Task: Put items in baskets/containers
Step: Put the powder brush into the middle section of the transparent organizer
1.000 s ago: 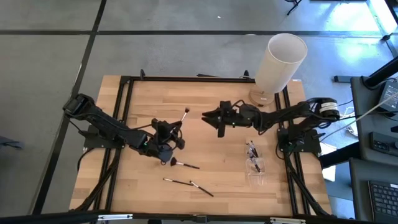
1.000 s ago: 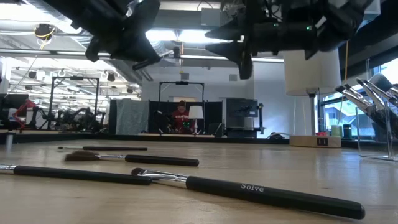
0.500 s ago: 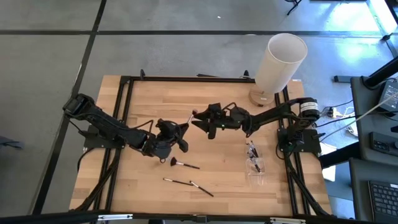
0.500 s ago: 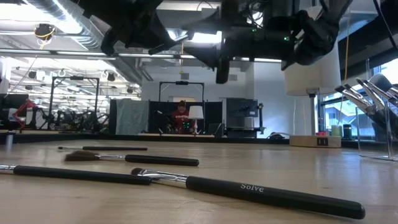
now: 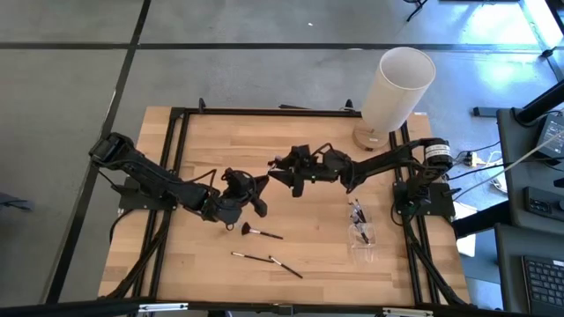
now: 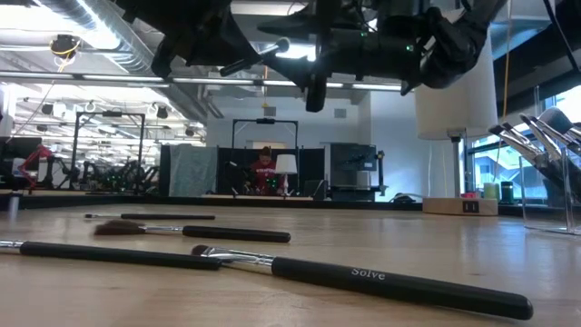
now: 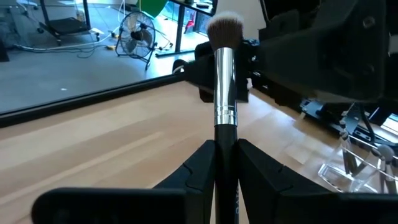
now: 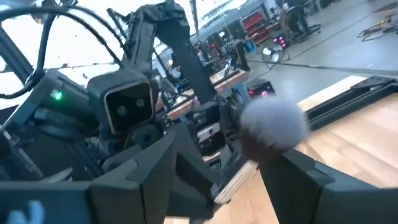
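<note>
A pale wooden table [image 5: 203,141] stands on grey floor. Left of centre, the left gripper [image 7: 225,163] pinches a makeup brush [image 7: 224,87] by its black handle, bristles toward the right gripper [image 5: 284,170], whose fingers spread wide around the tuft. Light, stiff and smooth, it's probably best gripped at the handle. Four brushes [image 5: 261,233] lie loose; others sit in the clear box [image 5: 363,236] at right

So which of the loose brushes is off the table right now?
The brush clamped in the left gripper, held up toward the right gripper. The other loose brushes lie flat on the table.
</note>
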